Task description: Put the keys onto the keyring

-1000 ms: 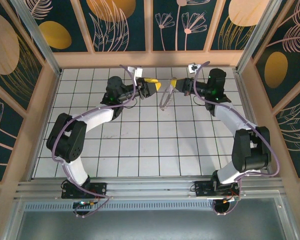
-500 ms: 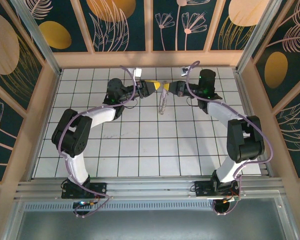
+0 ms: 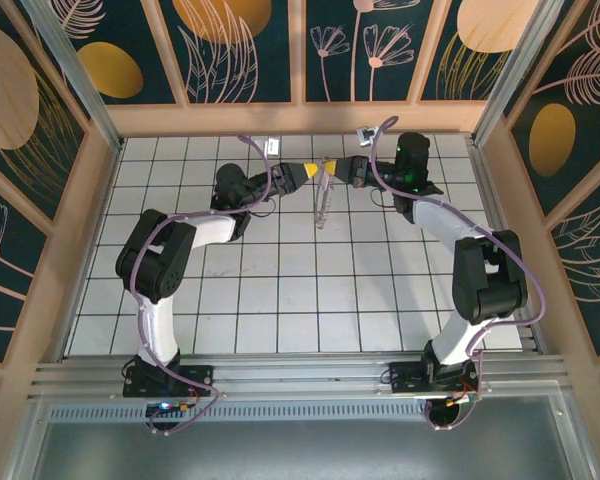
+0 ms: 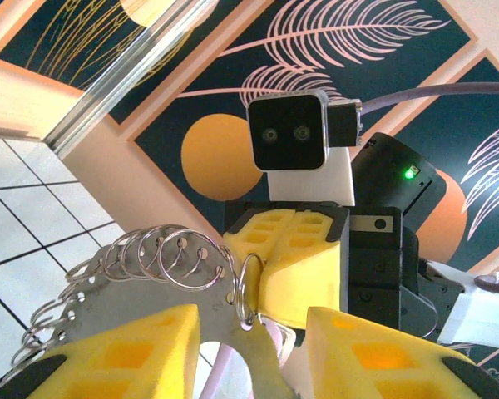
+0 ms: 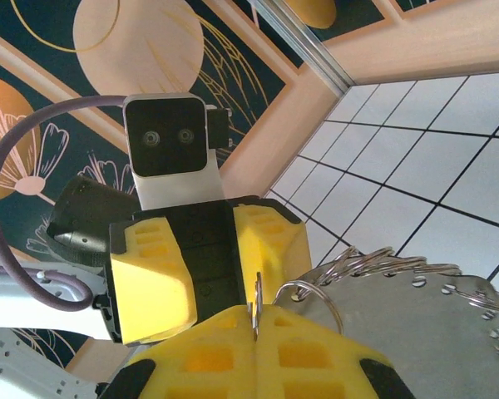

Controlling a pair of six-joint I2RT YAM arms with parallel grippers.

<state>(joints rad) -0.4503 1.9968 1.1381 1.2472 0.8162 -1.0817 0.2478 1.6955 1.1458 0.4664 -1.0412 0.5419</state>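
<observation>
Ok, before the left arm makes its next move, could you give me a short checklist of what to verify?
1. Right gripper shut on small ring: ok.
2. Left gripper fingers apart: ok.
3. Key inside Left gripper: cannot tell.
4. Keyring hanging between the two grippers: ok.
5. Keyring clear of the floor tiles: cannot tell.
</observation>
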